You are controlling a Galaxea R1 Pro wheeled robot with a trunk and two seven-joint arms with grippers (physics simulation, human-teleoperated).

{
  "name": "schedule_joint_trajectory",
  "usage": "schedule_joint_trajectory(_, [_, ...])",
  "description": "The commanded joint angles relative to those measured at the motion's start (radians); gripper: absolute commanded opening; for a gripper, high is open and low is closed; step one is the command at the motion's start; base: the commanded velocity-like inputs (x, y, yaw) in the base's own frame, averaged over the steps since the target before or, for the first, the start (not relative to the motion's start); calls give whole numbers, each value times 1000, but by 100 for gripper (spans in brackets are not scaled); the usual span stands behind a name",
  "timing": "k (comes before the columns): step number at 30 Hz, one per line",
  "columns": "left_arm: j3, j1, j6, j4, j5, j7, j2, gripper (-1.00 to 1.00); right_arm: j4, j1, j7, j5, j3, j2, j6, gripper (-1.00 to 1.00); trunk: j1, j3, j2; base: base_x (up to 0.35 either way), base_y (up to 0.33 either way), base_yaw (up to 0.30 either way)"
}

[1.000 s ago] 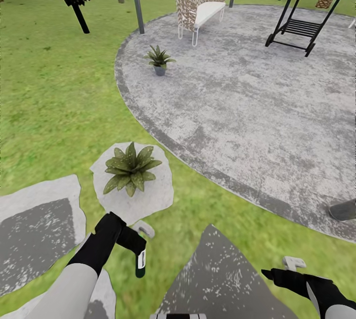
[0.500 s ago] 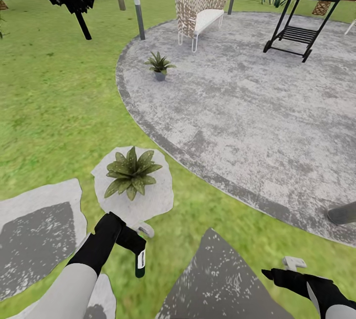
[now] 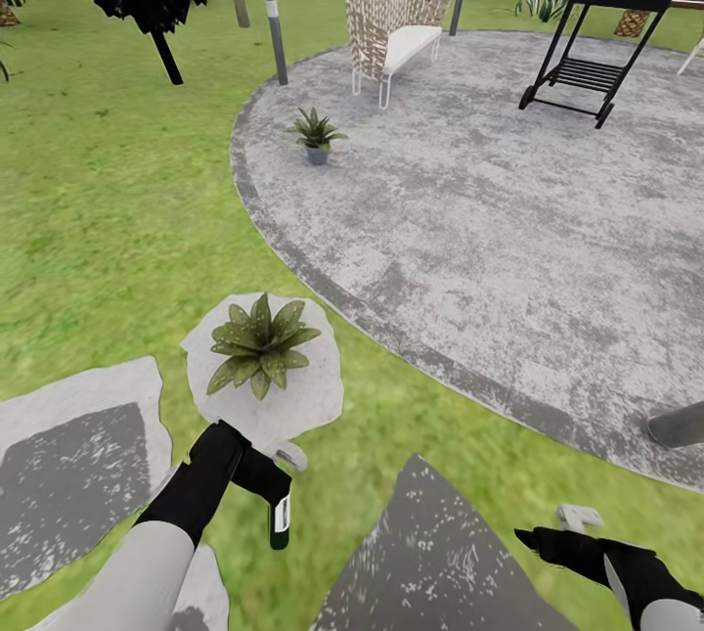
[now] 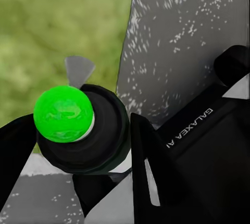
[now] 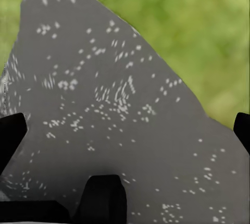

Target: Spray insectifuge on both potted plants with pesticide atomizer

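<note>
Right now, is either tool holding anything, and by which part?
Left tool grips the pesticide atomizer around its upper body, just below the black top with its green knob. Right tool is open, holding nothing.

White lettering "GALAXEA" runs along the black left end effector (image 4: 104, 146) housing

near potted plant (image 3: 259, 345): pot hidden under leaves | right hand (image 3: 548, 543): fingers unclear
</note>
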Motion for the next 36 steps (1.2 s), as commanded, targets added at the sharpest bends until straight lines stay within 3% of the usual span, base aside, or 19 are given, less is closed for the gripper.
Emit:
schedule_joint_trajectory(1, [-1,5,0,5,-2,-3,-6,-100,-8,-7,13,0,-3,6,11,100,0,-1,0,0,0,0])
schedule_joint_trajectory(4, [-6,22,-16,22,3,-2,-6,-100,-17,-23,30,-19,14,23,28,100,0,-1,0,0,0,0])
schedule_joint_trajectory(6, [-3,34,-16,21,-10,-12,-6,-100,-6,-17,30,-7,21,14,28,100,0,-1,0,0,0,0])
schedule_joint_trajectory(11, [0,62,10,-7,-35,-18,-6,-100,2,-14,2,14,-8,-14,-1,100,0,-1,0,0,0,0])
schedule_joint_trajectory(18, [0,99,47,-46,-36,-17,-10,-100,-2,-14,-37,16,-47,-19,-16,100,0,-1,0,0,0,0])
schedule_joint_trajectory(23, [0,94,48,-74,-36,-19,-17,-100,-4,-14,-38,18,-75,-18,-15,100,0,-1,0,0,0,0])
schedule_joint_trajectory(28, [0,91,48,-164,-36,-21,-17,-100,-26,-14,-38,22,-71,-17,-14,100,0,-1,0,0,0,0])
schedule_joint_trajectory(32, [-1,90,46,-191,-36,-22,-16,-100,-138,-14,-36,21,-68,-16,-14,100,0,-1,0,0,0,0])
schedule_joint_trajectory(34, [-14,90,12,-193,-36,-23,-15,-100,-158,-14,-35,21,-66,-16,-13,100,0,-1,0,0,0,0])
schedule_joint_trajectory(36, [-28,90,-40,-193,-36,-24,-14,-100,-163,-14,-35,21,-32,-16,-12,100,0,-1,0,0,0,0])
